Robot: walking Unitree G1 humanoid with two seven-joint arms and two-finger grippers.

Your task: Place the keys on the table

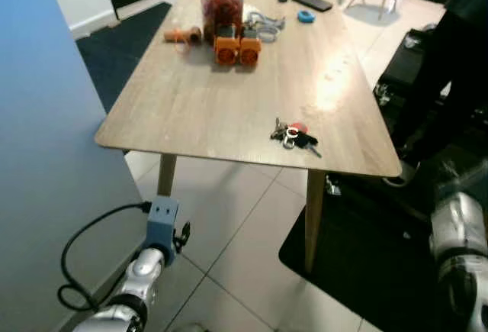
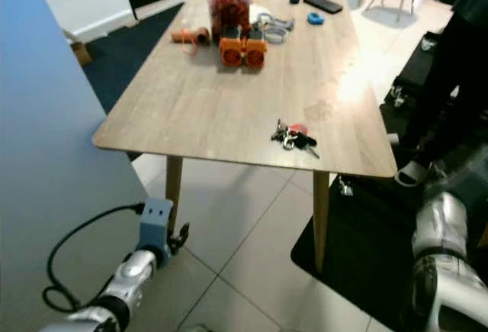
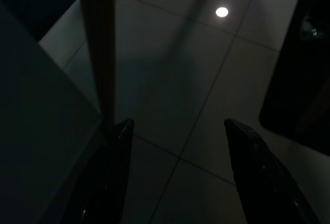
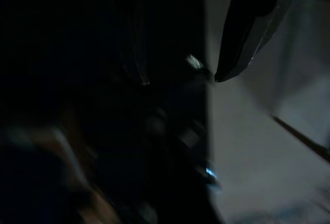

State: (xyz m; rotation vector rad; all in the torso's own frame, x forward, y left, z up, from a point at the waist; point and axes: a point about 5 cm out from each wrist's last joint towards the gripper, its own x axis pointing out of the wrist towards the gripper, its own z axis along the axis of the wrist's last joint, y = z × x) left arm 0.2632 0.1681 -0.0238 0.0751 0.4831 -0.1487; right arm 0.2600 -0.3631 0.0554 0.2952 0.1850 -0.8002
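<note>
Both arms hang low beside the bench (image 1: pixel 191 111); keys (image 1: pixel 293 136) lie on it.
I see the left gripper (image 3: pixel 178 126) with jaws apart above floor tiles; I cannot tell the right gripper's (image 4: pixel 242 33) jaw state. Keys rest near the near edge.

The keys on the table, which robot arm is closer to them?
Probably the right, though it's close. The keys lie near the table's front edge. The right arm hangs below, off their right side; the left arm hangs low by the table's near-left leg.
</note>
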